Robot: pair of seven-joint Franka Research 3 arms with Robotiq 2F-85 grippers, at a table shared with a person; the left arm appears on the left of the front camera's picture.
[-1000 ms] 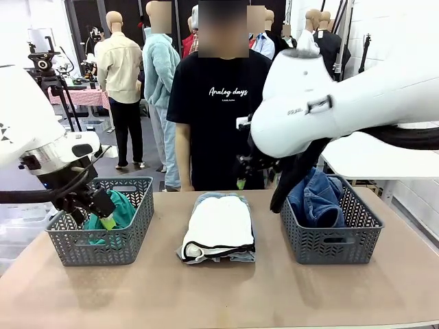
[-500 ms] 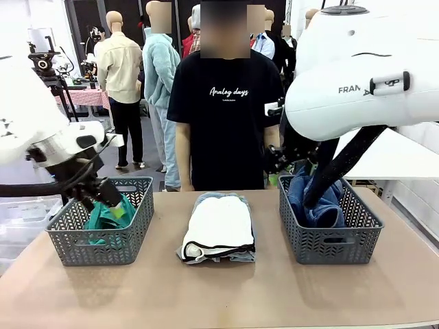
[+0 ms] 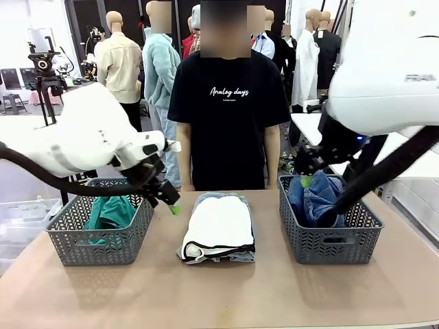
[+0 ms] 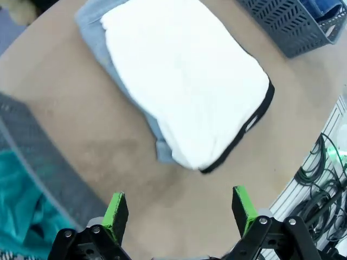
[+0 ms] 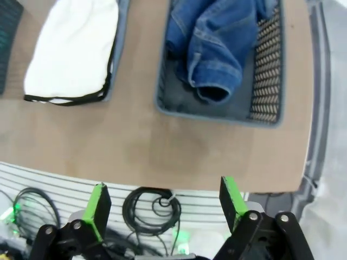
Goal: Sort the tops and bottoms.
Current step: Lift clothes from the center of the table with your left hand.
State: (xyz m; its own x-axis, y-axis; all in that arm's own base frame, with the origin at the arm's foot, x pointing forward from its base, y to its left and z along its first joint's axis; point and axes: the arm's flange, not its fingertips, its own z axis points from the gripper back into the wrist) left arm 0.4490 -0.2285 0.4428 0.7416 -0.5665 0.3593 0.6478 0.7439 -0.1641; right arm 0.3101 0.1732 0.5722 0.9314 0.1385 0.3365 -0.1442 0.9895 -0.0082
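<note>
White shirt [image 3: 218, 226], black-trimmed: soft, light, floppy, laid on pale denim shorts [image 3: 214, 198]. Pinch judged best at 9 o'clock fold. Left gripper [image 4: 179, 210], right gripper [image 5: 161, 201]: jaws spread wide.

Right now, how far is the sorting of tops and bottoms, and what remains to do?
Done: the teal shirt lies in the left basket, and the dark jeans lie in the right basket. In hand: nothing; the left tool is open beside the middle pile, and the right tool is open near the right basket. Left: the white shirt and the pale denim shorts under it, on the table.
</note>
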